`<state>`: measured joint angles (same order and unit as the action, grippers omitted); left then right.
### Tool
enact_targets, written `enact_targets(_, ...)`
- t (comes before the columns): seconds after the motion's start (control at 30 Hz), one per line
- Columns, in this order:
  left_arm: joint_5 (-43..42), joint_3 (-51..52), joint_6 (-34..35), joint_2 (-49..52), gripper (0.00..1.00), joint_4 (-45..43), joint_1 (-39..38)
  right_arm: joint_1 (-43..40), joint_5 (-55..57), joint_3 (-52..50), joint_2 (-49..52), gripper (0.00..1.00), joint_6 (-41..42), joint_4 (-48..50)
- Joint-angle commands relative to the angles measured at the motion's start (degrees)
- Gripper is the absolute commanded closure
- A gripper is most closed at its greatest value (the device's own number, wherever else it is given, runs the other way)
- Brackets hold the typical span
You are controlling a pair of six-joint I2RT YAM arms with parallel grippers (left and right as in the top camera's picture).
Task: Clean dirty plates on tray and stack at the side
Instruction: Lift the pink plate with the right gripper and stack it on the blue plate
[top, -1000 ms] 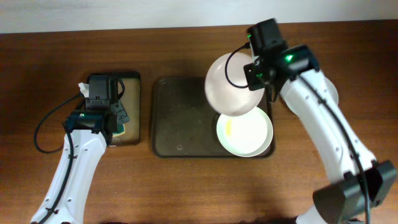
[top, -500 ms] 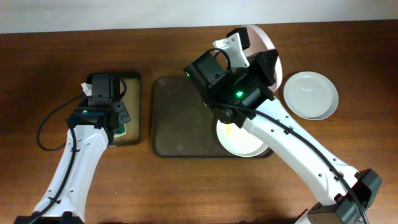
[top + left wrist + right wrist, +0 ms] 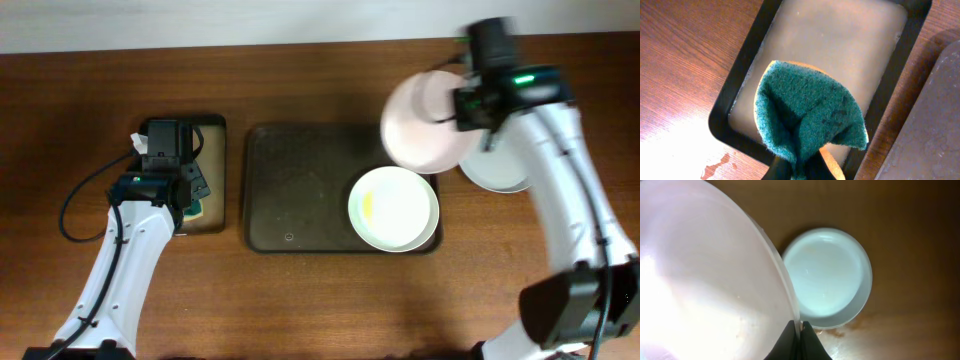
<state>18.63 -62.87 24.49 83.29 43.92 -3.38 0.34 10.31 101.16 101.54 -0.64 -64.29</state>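
Pale pink round plate (image 3: 428, 120) pinched in right hand (image 3: 801, 331); left hand (image 3: 796, 171) grips green sponge (image 3: 807, 115) (fuzzy).

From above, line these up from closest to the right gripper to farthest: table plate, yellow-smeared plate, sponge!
1. Plate on the table, right side, just beside the right gripper.
2. Yellow-smeared plate, on the big tray's right end.
3. Sponge, far left.

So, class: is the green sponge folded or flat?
Folded: the green scouring sponge, pinched in the left end effector, bends double above the black rectangular tray.
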Motion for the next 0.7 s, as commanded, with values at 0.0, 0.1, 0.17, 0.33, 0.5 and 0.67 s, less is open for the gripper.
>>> enact_targets(0.0, 0.11, 0.04, 0.55, 0.31, 1.0, -0.13, -0.09, -12.87, -20.48, -0.02, 3.5, 0.96, 0.04, -2.29)
enact_targets(0.1, 0.11, 0.04, 0.55, 0.31, 1.0, -0.15, -0.09, -21.29, -21.33, -0.04, 7.61, 0.96, 0.07, -3.8)
enact_targets(0.17, 0.11, 0.04, 0.55, 0.31, 1.0, -0.33, -0.09, -25.22, -22.34, -0.13, 10.56, 0.96, 0.04, -4.26)
enact_targets(0.33, 0.11, 0.04, 0.55, 0.31, 1.0, -0.37, -0.09, -30.1, -24.22, -0.13, 14.82, 0.96, 0.04, -3.61)
enact_targets(0.5, 0.11, 0.04, 0.55, 0.31, 1.0, -0.59, -0.09, -31.06, -24.28, -0.13, 15.93, 0.76, 0.04, -2.49)
enact_targets(0.67, -0.09, 0.04, 0.55, 0.31, 1.0, -0.59, -0.09, -30.14, -25.42, -0.13, 15.93, 0.16, 0.02, -2.78)
